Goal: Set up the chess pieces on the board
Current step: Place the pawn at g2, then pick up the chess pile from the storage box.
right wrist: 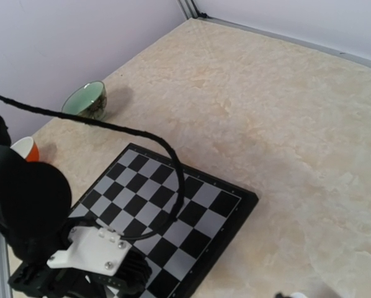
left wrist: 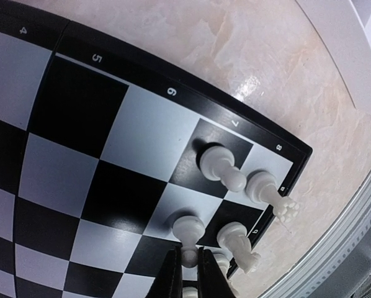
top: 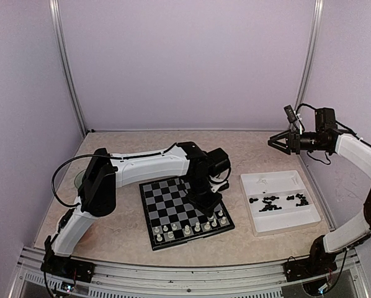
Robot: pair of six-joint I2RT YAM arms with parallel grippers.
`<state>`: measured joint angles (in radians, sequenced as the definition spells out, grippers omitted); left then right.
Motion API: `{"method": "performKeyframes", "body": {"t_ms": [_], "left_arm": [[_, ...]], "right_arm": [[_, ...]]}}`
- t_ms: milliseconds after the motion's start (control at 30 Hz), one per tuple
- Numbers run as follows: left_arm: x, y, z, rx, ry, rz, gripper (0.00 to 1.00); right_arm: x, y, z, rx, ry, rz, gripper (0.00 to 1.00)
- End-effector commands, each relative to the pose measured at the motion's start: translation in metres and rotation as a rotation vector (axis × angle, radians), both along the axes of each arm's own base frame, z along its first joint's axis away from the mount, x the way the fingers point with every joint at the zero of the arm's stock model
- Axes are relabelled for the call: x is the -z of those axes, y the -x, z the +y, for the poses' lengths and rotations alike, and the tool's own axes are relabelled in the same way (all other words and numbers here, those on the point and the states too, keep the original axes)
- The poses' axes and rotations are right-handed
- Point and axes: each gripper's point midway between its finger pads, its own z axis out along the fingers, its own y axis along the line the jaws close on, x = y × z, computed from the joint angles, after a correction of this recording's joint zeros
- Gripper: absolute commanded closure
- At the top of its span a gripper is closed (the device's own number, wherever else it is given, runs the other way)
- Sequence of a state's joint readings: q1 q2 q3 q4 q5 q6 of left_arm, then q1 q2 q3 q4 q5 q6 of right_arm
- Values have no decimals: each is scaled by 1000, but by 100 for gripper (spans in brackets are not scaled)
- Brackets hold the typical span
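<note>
The board (top: pixel 167 202) lies at the table's middle, with cream-white chess pieces (top: pixel 187 230) standing along its two near rows. My left gripper (top: pixel 205 208) hangs over the board's near right part. In the left wrist view it (left wrist: pixel 188 254) is shut on the head of a white pawn (left wrist: pixel 188 226) that stands on a grey square. Beside the pawn in the corner stand other white pieces (left wrist: pixel 221 164) (left wrist: pixel 263 186) (left wrist: pixel 235 239). Several black pieces (top: pixel 272 203) lie in the white tray (top: pixel 278 222). My right gripper (top: pixel 283 144) hovers high behind the tray, open and holding nothing.
A green bowl (right wrist: pixel 86 99) and an orange cup (right wrist: pixel 24 149) stand left of the board (right wrist: pixel 173 205), the bowl (top: pixel 80 180) partly behind the left arm. The arm's black cable arcs over the board. Metal rails edge the table's near side.
</note>
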<state>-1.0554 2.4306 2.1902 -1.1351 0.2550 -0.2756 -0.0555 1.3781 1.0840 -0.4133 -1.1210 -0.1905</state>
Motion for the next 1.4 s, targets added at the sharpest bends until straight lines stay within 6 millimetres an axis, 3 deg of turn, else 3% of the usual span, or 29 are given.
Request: {"method": "performKeyframes", "body": {"t_ms": [0,133,333,400,533,633,700,733,800,833,900,1000,1100,1367], "left_arm": [[-5,1,-3,-2,5,-10,86],[-18,-4,-5,-9,26,-40,78],[-43,-8,-14,-19,105,-67,74],[-52,-12,-13,-26,123,-90,73],[-77,-30,-10,-31,165,-193,73],[-116,-51,-15,-27,237,-350,73],[-154,-64,-26,-17,310,-518,72],[-183,-66,-31,-15,369,-611,70],[-220,-69,-37,-15,466,-784,62],[-246,-68,-34,-32,541,-862,53],[-269,-68,-28,-58,650,-955,41],[-298,-69,-24,-93,750,-1016,37],[-300,-70,-32,-90,750,-992,37],[-264,-63,-38,-89,710,-897,37]], "right_arm": [[-8,7,3,-11,5,-38,40],[-12,6,3,-15,6,-43,39],[-15,0,-2,5,77,-62,39],[-6,-2,-8,20,146,-57,39],[34,-1,-28,57,349,-18,46],[71,1,-48,125,498,37,49],[96,4,-60,151,571,83,52],[107,5,-65,161,602,107,53],[128,5,-71,168,640,154,59],[136,5,-73,171,650,173,61],[151,2,-75,173,664,197,63],[176,-8,-75,179,701,222,65],[199,-13,-74,176,738,253,67],[232,-25,-55,125,767,276,69]]}}
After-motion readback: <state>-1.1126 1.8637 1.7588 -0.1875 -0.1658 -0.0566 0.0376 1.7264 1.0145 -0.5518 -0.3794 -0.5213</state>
